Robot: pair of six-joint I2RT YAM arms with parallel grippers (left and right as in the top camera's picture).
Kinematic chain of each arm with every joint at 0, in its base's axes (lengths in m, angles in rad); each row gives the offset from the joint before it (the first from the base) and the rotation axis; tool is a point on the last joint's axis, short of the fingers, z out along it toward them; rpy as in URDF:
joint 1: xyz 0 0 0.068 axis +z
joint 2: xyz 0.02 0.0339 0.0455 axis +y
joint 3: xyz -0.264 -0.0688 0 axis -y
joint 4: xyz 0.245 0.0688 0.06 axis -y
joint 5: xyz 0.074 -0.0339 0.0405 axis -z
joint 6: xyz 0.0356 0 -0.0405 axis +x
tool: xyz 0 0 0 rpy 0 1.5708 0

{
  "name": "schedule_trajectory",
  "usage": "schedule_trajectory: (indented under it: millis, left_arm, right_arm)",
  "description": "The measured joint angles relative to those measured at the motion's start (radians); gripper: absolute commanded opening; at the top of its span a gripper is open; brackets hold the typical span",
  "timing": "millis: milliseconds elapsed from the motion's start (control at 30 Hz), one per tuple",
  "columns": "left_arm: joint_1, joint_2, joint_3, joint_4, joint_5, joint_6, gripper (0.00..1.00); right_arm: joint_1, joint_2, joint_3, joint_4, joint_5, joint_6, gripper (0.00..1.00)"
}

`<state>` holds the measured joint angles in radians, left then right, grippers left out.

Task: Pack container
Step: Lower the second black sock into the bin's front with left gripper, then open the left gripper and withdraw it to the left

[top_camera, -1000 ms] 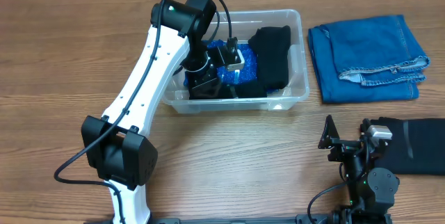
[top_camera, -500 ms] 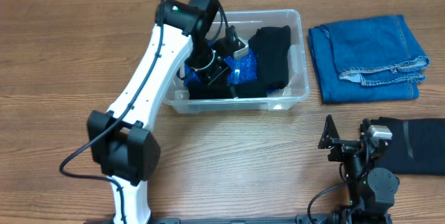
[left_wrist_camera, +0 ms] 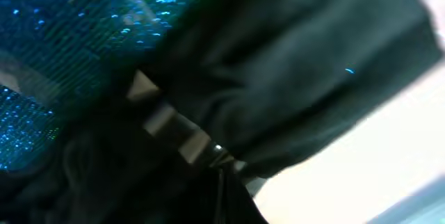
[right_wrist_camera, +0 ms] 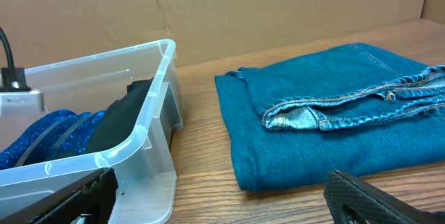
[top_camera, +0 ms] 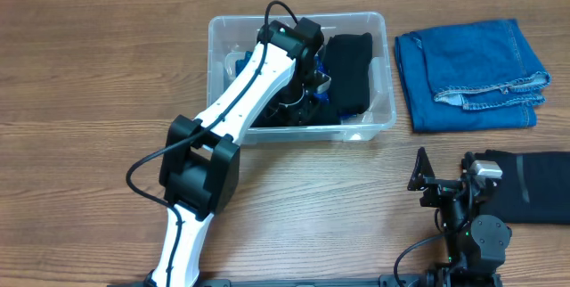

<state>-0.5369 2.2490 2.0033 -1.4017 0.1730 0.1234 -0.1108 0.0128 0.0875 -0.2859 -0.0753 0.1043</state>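
The container is a clear plastic bin at the back centre of the table, also in the right wrist view. Inside lie a black garment and a sparkly blue fabric, which also shows in the right wrist view. My left arm reaches down into the bin. Its gripper is shut, jaws together, low among the dark cloth; I cannot tell whether any fabric is pinched. My right gripper stands open near the table's front right, holding nothing.
Folded blue jeans lie right of the bin, close in the right wrist view. A folded black cloth sits at the front right beside my right arm. A cardboard wall backs the table.
My left arm has swung right and deeper across the bin. Its gripper, partly open a second ago, has closed. The right arm has not moved.
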Motion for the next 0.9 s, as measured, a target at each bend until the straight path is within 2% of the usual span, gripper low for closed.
schedule_trajectory:
  millis: [200, 433, 600, 733, 833, 900]
  left_arm:
    - [0.001, 0.026, -0.107, 0.138, -0.026, -0.051, 0.04]
    - [0.002, 0.01, -0.132, 0.161, -0.019, -0.07, 0.04]
    - [0.001, 0.021, -0.092, 0.129, -0.038, -0.071, 0.04]
    - [0.0, 0.036, 0.046, 0.068, -0.051, -0.071, 0.05]
    - [0.002, 0.036, 0.198, 0.002, -0.058, -0.074, 0.27]
    - [0.007, 0.035, 0.294, -0.051, -0.06, -0.074, 0.33]
  right_arm:
    - [0.0, 0.0, 0.0, -0.001, 0.0, 0.0, 1.0]
    - [0.0, 0.0, 0.0, 0.0, 0.0, 0.0, 1.0]
    - [0.0, 0.0, 0.0, 0.0, 0.0, 0.0, 1.0]
    - [0.0, 0.0, 0.0, 0.0, 0.0, 0.0, 1.0]
    - [0.0, 0.0, 0.0, -0.001, 0.0, 0.0, 1.0]
    - [0.0, 0.0, 0.0, 0.0, 0.0, 0.0, 1.0]
